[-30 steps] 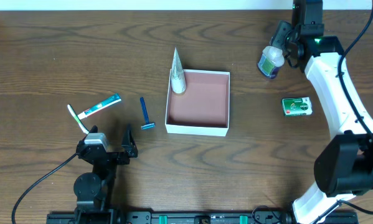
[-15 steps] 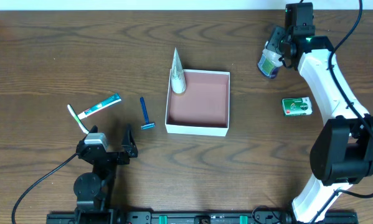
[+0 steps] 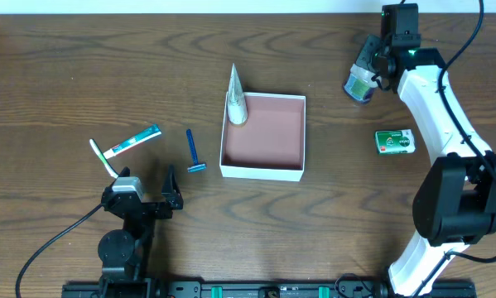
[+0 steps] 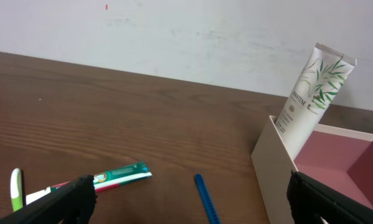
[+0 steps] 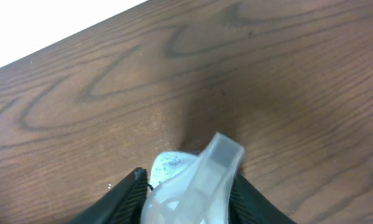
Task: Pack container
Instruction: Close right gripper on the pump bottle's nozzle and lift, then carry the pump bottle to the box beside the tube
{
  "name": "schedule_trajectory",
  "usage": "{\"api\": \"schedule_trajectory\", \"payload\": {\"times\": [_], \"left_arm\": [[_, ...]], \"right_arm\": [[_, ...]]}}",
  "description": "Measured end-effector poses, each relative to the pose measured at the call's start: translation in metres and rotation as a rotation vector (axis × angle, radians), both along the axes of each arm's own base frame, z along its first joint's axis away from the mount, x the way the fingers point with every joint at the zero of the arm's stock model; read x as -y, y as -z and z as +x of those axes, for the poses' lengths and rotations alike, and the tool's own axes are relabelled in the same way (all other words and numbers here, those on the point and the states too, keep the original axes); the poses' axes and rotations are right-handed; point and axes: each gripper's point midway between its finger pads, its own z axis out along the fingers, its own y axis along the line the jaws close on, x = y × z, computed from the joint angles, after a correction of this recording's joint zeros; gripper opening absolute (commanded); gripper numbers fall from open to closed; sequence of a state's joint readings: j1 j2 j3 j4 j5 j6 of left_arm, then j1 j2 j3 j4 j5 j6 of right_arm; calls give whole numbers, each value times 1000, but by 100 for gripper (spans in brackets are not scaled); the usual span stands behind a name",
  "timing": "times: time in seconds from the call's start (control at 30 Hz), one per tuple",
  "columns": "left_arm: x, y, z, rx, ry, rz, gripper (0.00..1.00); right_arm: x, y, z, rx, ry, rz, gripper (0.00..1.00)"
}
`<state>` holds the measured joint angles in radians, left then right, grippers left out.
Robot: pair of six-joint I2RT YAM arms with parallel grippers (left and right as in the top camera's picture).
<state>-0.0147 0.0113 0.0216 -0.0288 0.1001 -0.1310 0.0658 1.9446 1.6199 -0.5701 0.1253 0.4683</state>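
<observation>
- Right gripper (image 5: 186, 190) clamps a small clear bottle (image 3: 358, 84) far right of the container (image 3: 262, 170), apparently to carry it in.
- Left gripper (image 3: 144, 190) rests near left, jaws spread, empty.

white right arm (image 3: 436, 103), black joints, black right hand (image 3: 363, 77) (green wrist light (image 3: 419, 55)); left arm (image 3: 122, 242) black, cabled.
</observation>
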Motion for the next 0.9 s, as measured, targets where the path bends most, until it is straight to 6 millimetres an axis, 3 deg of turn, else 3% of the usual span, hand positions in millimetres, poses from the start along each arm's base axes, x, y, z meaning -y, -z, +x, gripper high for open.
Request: {"api": "schedule_trajectory", "payload": {"times": [0.23,0.7,0.8,0.9], "left_arm": [[0,0,0,0,0,0,98],[0,0,0,0,0,0,98],[0,0,0,0,0,0,98],[0,0,0,0,0,0,98]], "right_arm": [[-4,1,1,1,-26,11,22],[-19,-3,-4,-15,-199,-13,22],[-25,-11,-12,-16,-241,-3,22],[-31,-33,-19,21,-286,9,22]]}}
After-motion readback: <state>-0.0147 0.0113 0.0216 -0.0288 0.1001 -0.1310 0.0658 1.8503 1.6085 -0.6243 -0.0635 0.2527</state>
